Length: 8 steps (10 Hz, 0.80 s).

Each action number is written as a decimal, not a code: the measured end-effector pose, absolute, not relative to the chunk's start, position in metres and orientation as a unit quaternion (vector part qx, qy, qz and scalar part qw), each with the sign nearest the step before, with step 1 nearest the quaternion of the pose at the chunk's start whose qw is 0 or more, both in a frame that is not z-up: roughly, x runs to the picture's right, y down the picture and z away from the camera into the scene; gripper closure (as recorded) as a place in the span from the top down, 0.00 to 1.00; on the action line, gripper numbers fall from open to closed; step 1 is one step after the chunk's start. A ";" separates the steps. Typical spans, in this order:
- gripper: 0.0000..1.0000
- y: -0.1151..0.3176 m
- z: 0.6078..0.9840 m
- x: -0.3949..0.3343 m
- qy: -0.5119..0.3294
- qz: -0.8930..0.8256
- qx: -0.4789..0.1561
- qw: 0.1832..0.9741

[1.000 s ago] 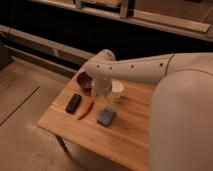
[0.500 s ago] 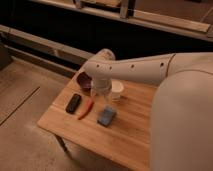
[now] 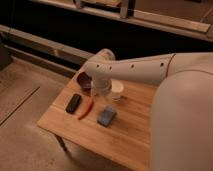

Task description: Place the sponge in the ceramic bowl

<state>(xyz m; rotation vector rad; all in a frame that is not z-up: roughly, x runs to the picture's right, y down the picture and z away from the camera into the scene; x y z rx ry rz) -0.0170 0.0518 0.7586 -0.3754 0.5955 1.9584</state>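
The blue sponge [image 3: 106, 116] lies flat on the wooden table [image 3: 127, 142], near its middle. The dark maroon ceramic bowl [image 3: 82, 80] stands at the table's far left corner, partly covered by my arm. My gripper [image 3: 100, 93] hangs down from the white arm between the bowl and the sponge, just above and behind the sponge. It is open and holds nothing.
A white cup [image 3: 118, 90] stands right of the gripper. A black bar [image 3: 73, 102] and a thin red-orange object [image 3: 86, 108] lie left of the sponge. The table's left edge drops to a concrete floor; dark shelving runs behind.
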 end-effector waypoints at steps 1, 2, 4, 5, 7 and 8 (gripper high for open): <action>0.65 0.051 0.758 -0.016 0.246 0.812 -0.155 0.505; 0.65 0.050 0.757 -0.015 0.245 0.814 -0.155 0.504; 0.65 0.036 0.743 0.021 0.230 0.836 -0.142 0.477; 0.65 0.032 0.736 0.037 0.222 0.846 -0.138 0.464; 0.65 0.038 0.724 0.060 0.207 0.862 -0.140 0.441; 0.65 0.047 0.724 0.063 0.207 0.864 -0.145 0.436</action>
